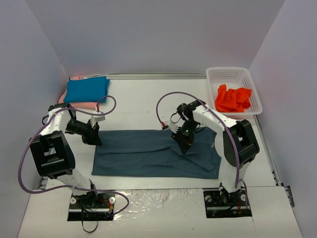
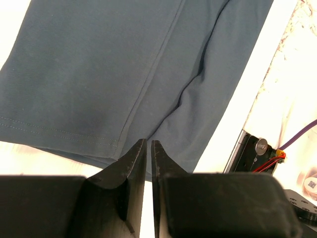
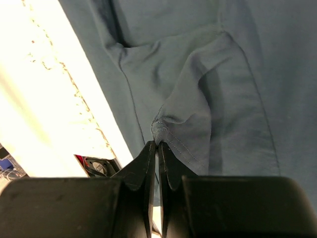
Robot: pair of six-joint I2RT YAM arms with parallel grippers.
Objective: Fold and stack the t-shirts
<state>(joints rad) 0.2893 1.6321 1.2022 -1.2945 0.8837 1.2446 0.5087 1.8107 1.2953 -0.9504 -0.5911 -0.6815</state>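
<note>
Right hand clamped on slate t-shirt, sleeve hem bunched at its tips; only its wrist view shows this. Left hand together over shirt corner; grip unclear.

A white plastic lattice basket stood at the far right corner of the white desk, close beside the plain grey walls.
</note>
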